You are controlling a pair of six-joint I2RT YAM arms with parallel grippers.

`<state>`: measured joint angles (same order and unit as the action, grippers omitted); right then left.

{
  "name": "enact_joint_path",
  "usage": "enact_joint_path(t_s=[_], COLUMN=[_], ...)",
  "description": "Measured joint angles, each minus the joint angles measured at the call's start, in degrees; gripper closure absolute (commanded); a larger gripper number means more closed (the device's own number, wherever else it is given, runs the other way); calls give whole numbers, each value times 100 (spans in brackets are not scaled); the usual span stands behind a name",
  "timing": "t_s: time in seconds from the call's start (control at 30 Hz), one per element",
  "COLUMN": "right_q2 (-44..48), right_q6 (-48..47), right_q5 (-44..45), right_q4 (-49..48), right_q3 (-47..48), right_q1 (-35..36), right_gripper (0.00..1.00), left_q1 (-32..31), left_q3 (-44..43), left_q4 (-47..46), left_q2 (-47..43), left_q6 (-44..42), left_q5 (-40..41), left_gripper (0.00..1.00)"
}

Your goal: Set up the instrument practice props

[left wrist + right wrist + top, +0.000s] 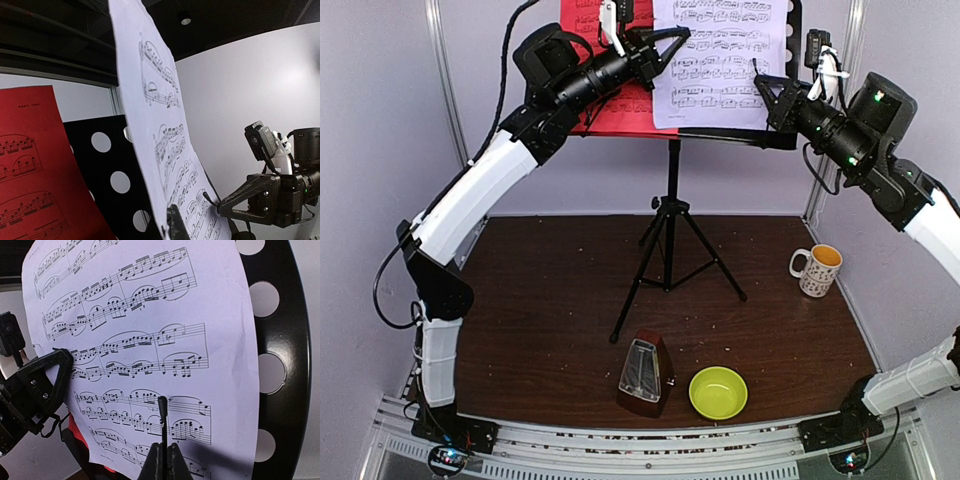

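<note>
The black music stand (672,190) stands on its tripod at the back. The red sheet (620,110) and the white sheet (720,60) rest on its perforated desk (292,340). My left gripper (682,38) is shut on the white sheet's left edge (145,100); one finger (176,225) shows in front of the paper and the other is hidden. My right gripper (164,452) is shut on a thin black rod (163,415) whose tip touches the lower right of the white sheet (150,300). The brown metronome (644,375) stands near the front edge.
A yellow-green bowl (718,392) sits right of the metronome. A patterned mug (817,270) stands at the right side of the brown table. White walls and metal posts close in the back and both sides.
</note>
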<state>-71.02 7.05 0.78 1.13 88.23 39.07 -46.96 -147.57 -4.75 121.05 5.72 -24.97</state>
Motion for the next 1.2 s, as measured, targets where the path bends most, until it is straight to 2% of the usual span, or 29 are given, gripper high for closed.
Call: enact_joint_path(t_s=[0.13,0.3,0.4,0.67,1.13,1.2], right_q2=[-2,-2,-2,-2,-13,-13], right_q6=[-24,-28,-28,-28,-24,-26], right_q5=[-66,-85,-90,-96,-101,-101], right_q4=[-11,-33,-42,-50,-107,-131], right_q3=[-4,-11,-11,-13,-42,-46], right_q1=[0,0,0,0,0,0], right_gripper=[100,100,100,100,100,100], left_q1=[-2,-2,-2,-2,-63,-74], left_q3=[0,0,0,0,-72,-103], left_q4=[-55,-120,-120,-166,-442,-452], left_q2=[83,201,229,232,444,485], left_q6=[50,101,127,168,308,321], left_q5=[-72,-120,-127,-142,-140,-140], left_gripper=[98,89,88,100,100,96])
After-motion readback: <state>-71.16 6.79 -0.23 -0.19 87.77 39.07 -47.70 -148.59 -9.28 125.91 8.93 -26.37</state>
